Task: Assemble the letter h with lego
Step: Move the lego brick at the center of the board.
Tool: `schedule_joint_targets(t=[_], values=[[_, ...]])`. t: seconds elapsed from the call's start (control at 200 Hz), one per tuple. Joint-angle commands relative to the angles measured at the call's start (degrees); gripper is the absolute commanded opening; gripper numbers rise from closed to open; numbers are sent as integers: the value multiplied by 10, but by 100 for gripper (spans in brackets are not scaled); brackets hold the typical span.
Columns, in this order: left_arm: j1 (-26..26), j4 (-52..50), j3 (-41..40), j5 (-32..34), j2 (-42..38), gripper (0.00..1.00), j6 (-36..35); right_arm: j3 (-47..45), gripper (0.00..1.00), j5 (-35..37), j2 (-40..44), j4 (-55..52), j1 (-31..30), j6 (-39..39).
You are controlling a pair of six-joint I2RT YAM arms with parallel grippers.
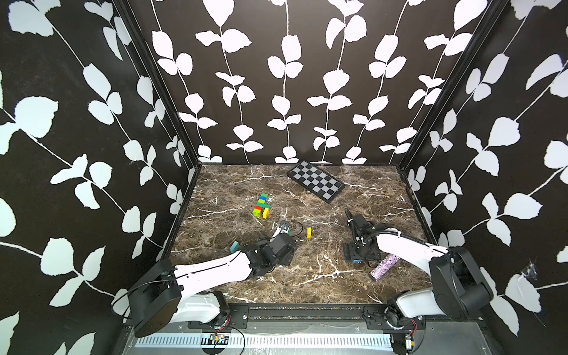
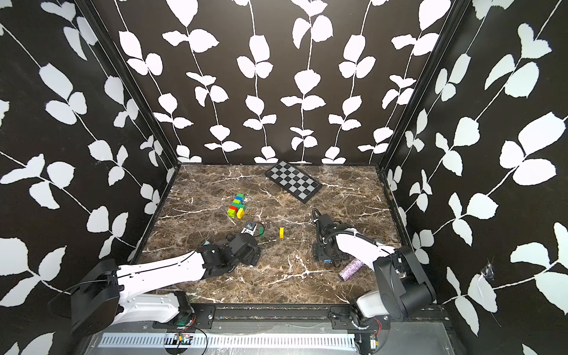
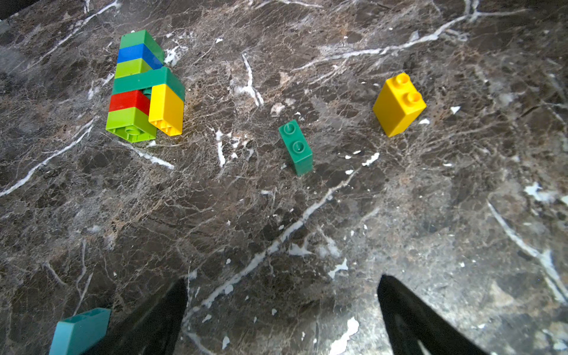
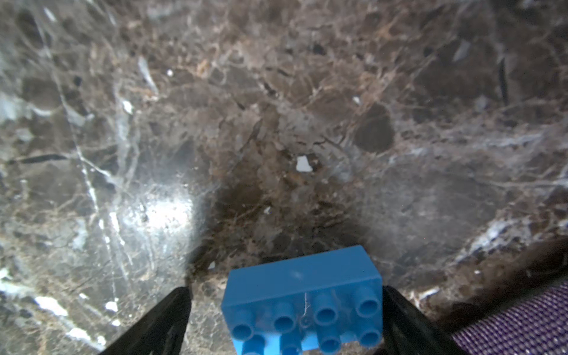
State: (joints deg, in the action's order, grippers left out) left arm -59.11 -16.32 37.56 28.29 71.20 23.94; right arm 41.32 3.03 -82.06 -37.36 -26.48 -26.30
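Nearest you, the right gripper (image 4: 285, 290) straddles the blue brick (image 4: 302, 295) with its jaws apart. One finger lies against an end of the brick and the other stands off with a clear gap, so nothing is clamped. The brick lies on its side on the table (image 1: 307, 276), studs toward the wrist camera, with the purple cylinder (image 4: 516, 322) just beside it. Expect it to be light, hard and slick-sided, likely to skate on the polished stone if one finger pushes first. Take it square on flat faces, never across the studs. Its lower edge is cut off in the wrist view, and in both top views the arm hides all but a sliver of blue.

The left gripper (image 3: 282, 279) hovers wide open and empty over bare stone. A teal brick (image 3: 81, 330) lies by one finger. It is cropped, and you cannot tell whether they touch.

Further out stand a small green brick (image 3: 296, 147) and a taller yellow brick (image 3: 399, 104), studs up and well apart. They look easy to pinch on their broad sides, but easy to tip.

Beyond them lies the joined block (image 3: 141, 86) of green, blue, lime, red and yellow. How firmly its seams are pressed is not visible, so hold it across the long column. The checkered board (image 1: 316, 181) lies farthest back.
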Motion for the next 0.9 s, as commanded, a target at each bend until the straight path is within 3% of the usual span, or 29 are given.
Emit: schedule_joint_targets(t=[0.0,0.22,0.435,0.735,0.895], values=[[-1,1,11,2,-9,99,-2,16,90,4,-16,-3,-2,9],[-1,0,10,2,-13,99,0,8,70,-41,-17,24,-5,0],[-1,-5,6,7,-29,99,6,15,57,-44,-20,25,-40,-31],[5,-72,13,75,-56,99,55,55,49,-25,-53,122,-197,-193],[49,-97,-3,51,-93,99,87,116,50,49,-120,139,-280,-277]])
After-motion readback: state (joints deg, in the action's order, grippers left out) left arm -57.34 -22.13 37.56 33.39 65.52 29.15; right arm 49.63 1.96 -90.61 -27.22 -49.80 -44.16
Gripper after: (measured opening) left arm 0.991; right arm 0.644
